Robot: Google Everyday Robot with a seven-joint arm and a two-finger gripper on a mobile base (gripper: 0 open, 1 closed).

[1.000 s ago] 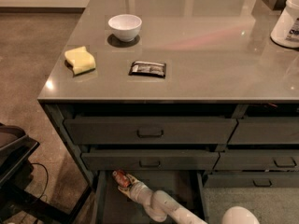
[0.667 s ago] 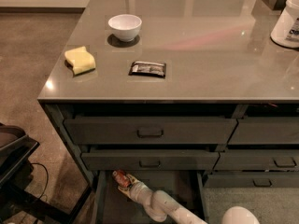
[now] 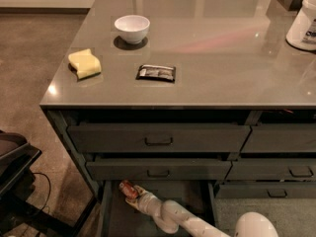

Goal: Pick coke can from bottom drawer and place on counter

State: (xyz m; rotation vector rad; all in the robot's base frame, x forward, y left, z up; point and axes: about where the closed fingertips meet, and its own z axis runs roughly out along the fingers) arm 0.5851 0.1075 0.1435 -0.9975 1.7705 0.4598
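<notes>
Coke can [image 3: 127, 187], a small red cylinder with a silvery end, lies tilted at the back left of the open bottom drawer [image 3: 196, 195], right at the tip of the gripper [image 3: 133, 196]; the gripper has closed on the can and holds it. The white, rounded arm [image 3: 177, 220] reaches in low from the lower right, probably because the closed drawer above [image 3: 158, 169] overhangs the rear of the open one and leaves only a shallow slot for entry. The drawer is dark grey-green sheet metal with a flat floor and thin upright walls, so a smooth round can may roll if nudged (a firm hold across its curved side seems advisable before lifting). Above, the top drawer [image 3: 158, 138] is shut, with a slim loop handle like the one below it. The bench [image 3: 217, 68] is a glossy grey-brown slab that mirrors the room lights; it carries a white glazed bowl [image 3: 132, 28], a soft yellow sponge [image 3: 85, 63], a dark crinkled foil packet [image 3: 156, 72] and, at the far right edge, a white tub [image 3: 302, 21]. Bare surface lies between the packet and the tub, which would judgeably suit setting the can down.
</notes>
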